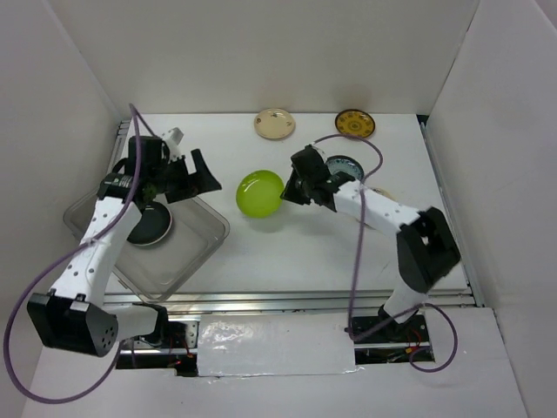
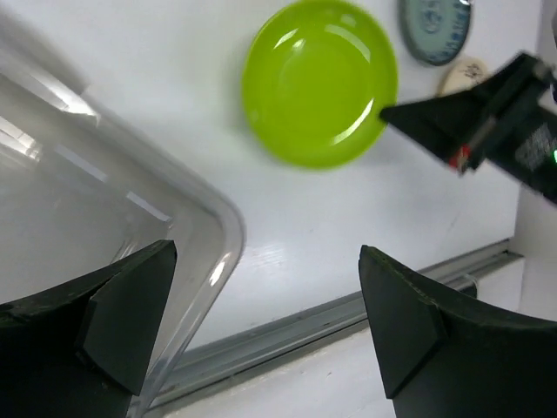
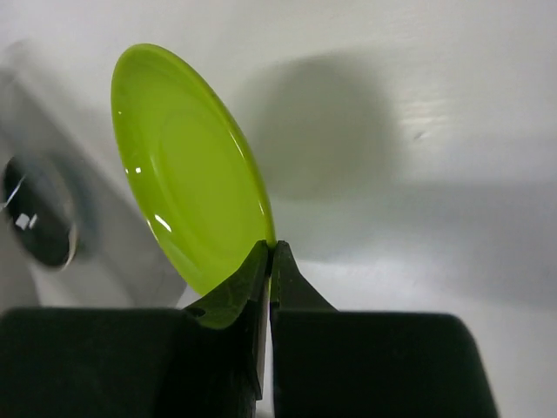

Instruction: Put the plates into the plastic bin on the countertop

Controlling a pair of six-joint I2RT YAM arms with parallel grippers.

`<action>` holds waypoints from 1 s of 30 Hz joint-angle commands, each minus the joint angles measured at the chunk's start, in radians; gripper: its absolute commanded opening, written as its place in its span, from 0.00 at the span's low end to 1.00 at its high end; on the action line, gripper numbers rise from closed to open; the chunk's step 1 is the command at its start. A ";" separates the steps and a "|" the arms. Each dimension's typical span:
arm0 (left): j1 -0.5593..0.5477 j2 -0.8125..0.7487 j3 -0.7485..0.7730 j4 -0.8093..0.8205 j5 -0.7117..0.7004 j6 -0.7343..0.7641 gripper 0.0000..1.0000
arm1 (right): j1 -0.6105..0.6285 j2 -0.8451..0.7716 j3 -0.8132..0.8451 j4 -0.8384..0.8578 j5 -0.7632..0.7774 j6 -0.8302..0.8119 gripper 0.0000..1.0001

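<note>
My right gripper [image 1: 287, 192] [image 3: 272, 250] is shut on the rim of the lime green plate [image 1: 260, 193] [image 3: 187, 174] and holds it tilted just above the countertop [image 1: 287, 252], between the two arms. The plate also shows in the left wrist view [image 2: 318, 83]. The clear plastic bin [image 1: 204, 239] [image 2: 231, 235] stands at the left, with a glossy black plate [image 1: 148, 225] inside. My left gripper [image 1: 198, 178] [image 2: 265, 279] is open and empty over the bin's right corner.
A cream plate [image 1: 274, 123] and a mustard-brown patterned plate [image 1: 355, 124] lie at the table's far edge. A teal patterned plate [image 1: 344, 165] [image 2: 435, 30] lies partly under my right arm. A metal rail [image 1: 305, 298] runs along the near edge.
</note>
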State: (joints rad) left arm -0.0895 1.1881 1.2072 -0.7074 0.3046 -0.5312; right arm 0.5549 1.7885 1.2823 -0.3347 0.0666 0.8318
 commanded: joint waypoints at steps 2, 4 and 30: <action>-0.076 0.108 0.109 0.094 0.031 -0.026 0.99 | 0.063 -0.271 -0.144 0.035 0.018 -0.059 0.00; -0.101 0.169 0.146 0.074 0.034 -0.020 0.99 | 0.054 -0.323 -0.211 0.101 -0.062 -0.060 0.00; -0.005 0.136 0.059 0.069 -0.146 -0.180 0.00 | -0.062 -0.463 -0.287 0.313 -0.473 0.014 1.00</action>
State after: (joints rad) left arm -0.2157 1.4048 1.2987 -0.6067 0.3122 -0.6163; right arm 0.5159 1.3849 0.9909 -0.0875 -0.3943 0.8528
